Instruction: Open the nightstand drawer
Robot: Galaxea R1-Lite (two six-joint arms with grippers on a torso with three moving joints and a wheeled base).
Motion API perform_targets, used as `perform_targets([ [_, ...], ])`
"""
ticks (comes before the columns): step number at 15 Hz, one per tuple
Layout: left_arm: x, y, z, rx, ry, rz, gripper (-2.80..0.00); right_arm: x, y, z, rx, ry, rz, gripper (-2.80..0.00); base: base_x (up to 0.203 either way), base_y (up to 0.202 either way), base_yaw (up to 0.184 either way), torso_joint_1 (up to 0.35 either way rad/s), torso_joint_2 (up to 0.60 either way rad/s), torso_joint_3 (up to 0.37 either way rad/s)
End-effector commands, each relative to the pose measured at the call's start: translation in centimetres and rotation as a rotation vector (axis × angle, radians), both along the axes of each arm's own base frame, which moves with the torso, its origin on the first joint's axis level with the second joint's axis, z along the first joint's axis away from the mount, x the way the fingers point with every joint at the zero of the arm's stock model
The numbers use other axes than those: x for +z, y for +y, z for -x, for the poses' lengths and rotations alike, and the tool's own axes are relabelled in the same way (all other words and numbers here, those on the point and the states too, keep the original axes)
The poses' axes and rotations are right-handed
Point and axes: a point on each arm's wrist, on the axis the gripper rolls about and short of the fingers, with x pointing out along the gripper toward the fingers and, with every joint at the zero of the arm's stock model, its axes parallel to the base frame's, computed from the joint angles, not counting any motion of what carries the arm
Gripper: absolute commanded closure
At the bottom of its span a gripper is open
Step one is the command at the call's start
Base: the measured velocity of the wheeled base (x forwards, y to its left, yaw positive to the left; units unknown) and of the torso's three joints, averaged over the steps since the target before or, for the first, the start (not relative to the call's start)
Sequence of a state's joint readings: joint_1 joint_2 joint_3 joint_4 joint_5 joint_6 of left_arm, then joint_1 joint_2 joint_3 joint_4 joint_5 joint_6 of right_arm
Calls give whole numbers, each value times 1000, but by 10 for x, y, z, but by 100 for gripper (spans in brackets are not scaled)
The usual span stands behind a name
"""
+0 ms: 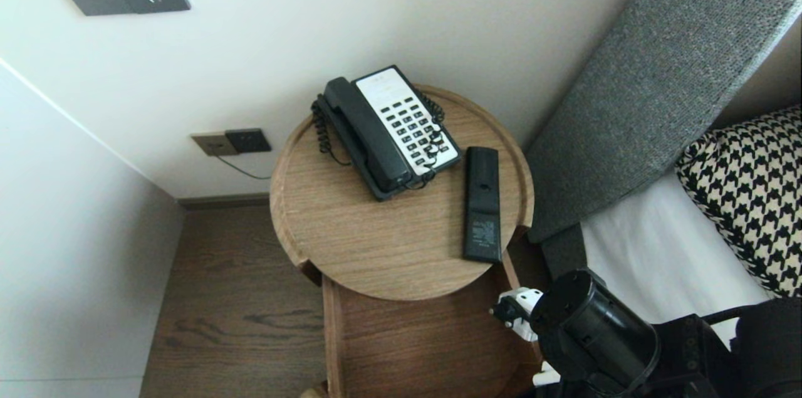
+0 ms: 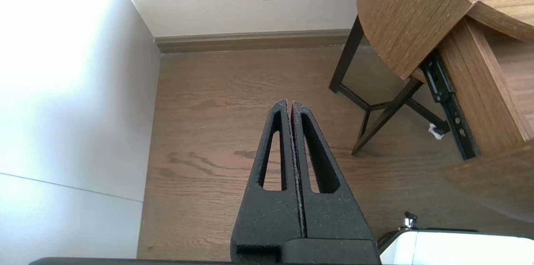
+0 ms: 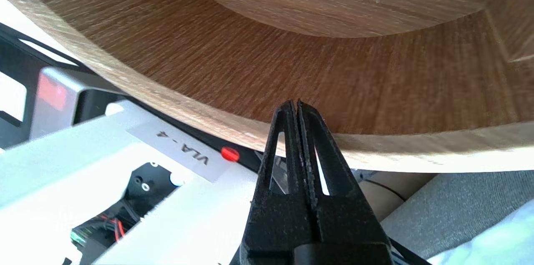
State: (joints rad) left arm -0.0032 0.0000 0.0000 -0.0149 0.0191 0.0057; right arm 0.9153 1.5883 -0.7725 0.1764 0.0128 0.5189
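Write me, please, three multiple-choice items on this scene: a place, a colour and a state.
1. Where is the remote? A) on the floor B) on the table, right of the telephone C) under the telephone
2. What colour is the handset? A) white B) red C) black
3. How do the jaws of the right gripper stand? A) shut, empty B) wide open C) shut on the remote
1 B: it lies flat at the telephone's right. 2 C: as dark as the remote. 3 A: they meet with nothing between.
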Motion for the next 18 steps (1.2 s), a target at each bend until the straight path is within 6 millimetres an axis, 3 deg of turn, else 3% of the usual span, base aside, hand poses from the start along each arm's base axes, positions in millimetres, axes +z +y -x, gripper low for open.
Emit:
perform_targets([
  [1,0,0,0,2,0,0,0,-5,-5,4,2,17,16,0,0,0,0,0,0,0],
  [6,0,0,0,2,0,0,0,-14,-9,18,37,36,42,0,0,0,0,0,0,0],
  [18,0,0,0,2,0,0,0,-11,-14,31,56,28,20,0,0,0,0,0,0,0],
])
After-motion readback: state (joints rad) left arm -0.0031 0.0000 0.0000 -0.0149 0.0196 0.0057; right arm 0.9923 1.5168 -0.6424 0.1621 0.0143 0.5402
